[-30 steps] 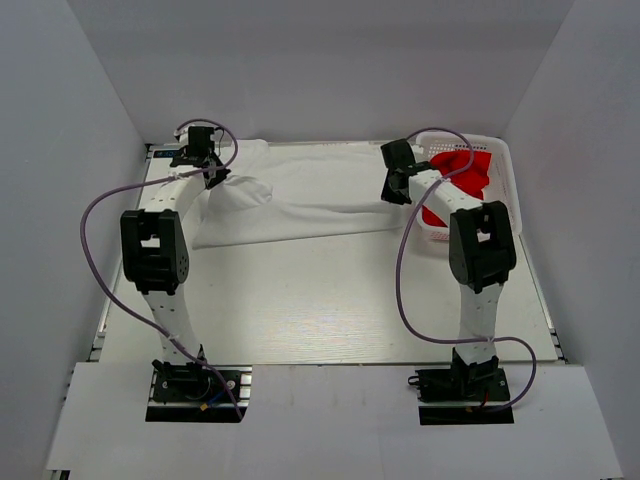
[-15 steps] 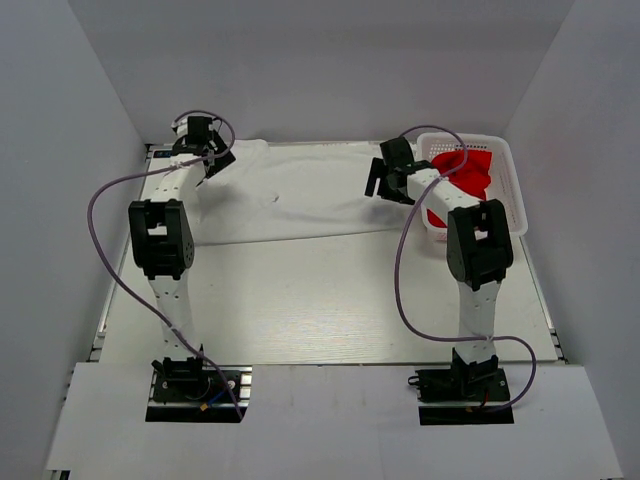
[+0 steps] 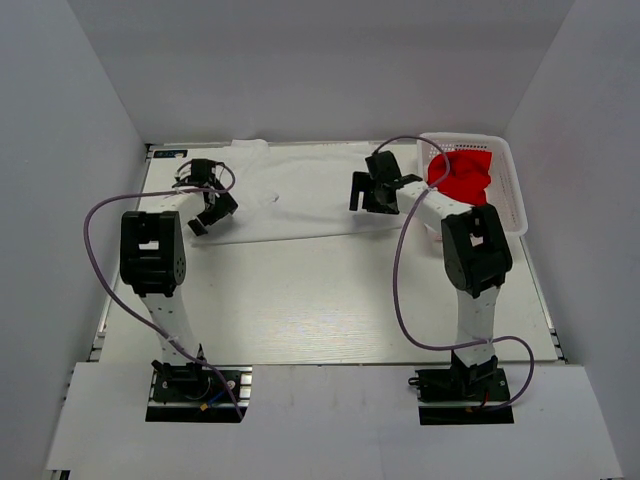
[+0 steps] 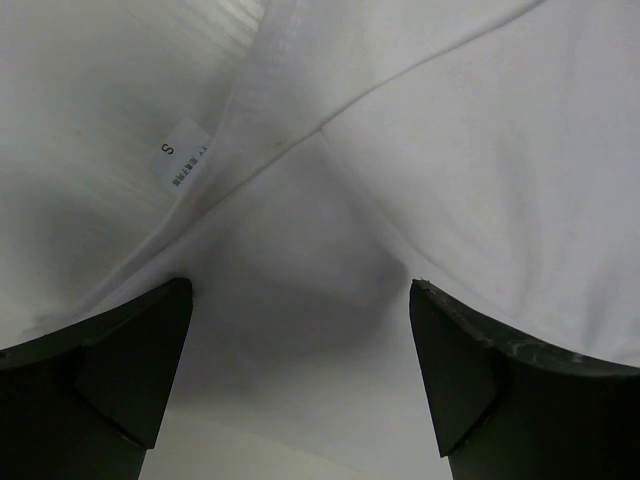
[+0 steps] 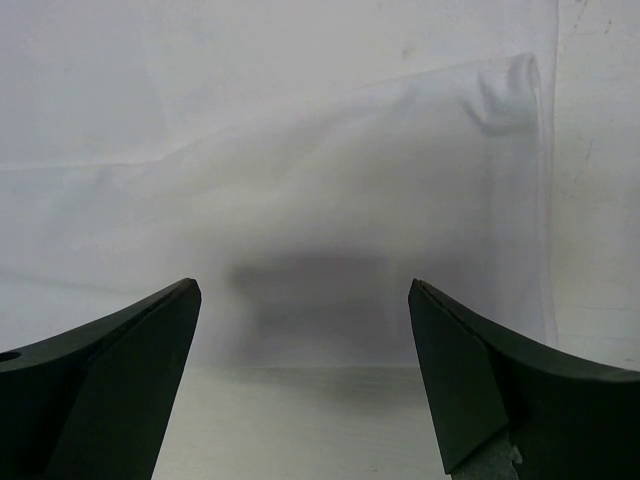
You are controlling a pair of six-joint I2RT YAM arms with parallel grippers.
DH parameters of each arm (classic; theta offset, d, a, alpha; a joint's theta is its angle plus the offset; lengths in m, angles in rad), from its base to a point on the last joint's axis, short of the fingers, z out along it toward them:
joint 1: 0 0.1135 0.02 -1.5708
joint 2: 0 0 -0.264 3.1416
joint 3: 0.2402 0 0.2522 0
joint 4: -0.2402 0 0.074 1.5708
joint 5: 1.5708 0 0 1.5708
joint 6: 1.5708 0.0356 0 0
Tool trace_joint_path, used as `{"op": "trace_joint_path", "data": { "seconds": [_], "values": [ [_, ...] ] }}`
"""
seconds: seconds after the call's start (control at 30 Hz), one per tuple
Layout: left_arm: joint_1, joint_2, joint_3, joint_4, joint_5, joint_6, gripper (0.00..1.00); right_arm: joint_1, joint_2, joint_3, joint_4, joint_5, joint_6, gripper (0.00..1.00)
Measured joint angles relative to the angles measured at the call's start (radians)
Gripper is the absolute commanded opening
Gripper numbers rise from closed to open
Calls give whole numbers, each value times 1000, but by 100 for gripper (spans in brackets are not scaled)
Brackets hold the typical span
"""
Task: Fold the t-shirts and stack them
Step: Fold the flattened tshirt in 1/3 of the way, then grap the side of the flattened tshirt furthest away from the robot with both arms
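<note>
The white t-shirt [image 3: 300,195] lies spread across the back of the table, its near hem a straight edge. My left gripper [image 3: 208,215] hovers open over its left part, nothing between the fingers. The left wrist view shows the cloth [image 4: 450,150] with seams and an "S" size label [image 4: 180,162] below the open left gripper [image 4: 300,370]. My right gripper [image 3: 362,195] hangs open over the shirt's right part. In the right wrist view the right gripper [image 5: 305,370] is empty above the cloth [image 5: 350,220]. The red t-shirt [image 3: 465,175] sits bunched in the basket.
A white lattice basket [image 3: 515,195] stands at the back right corner, beside the right arm. Bare white table [image 3: 320,300] stretches between the shirt's near hem and the arm bases. Purple cables loop off both arms.
Both grippers opened and let go of the white t-shirt, which settled flat. Both have since drawn back toward the near side, over the shirt's near edge.
</note>
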Motion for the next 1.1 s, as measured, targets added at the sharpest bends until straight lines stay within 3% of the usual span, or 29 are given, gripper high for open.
{"op": "trace_joint_path", "data": {
  "seconds": [0.27,0.57,0.73,0.93,1.1],
  "values": [
    [0,-19,-45,-16,-42,-66,100,2,-1,-133,114,11,18,90],
    [2,-338,-425,-37,-28,-134,100,65,-286,-534,238,32,89,90],
    [2,-526,-592,-218,-45,-193,100,153,-396,-642,191,50,119,90],
    [2,-633,-569,-334,-80,-236,100,232,-481,-651,80,84,135,90],
    [1,-628,-388,-319,-93,-231,100,233,-500,-563,51,155,114,90]
  ]
}}
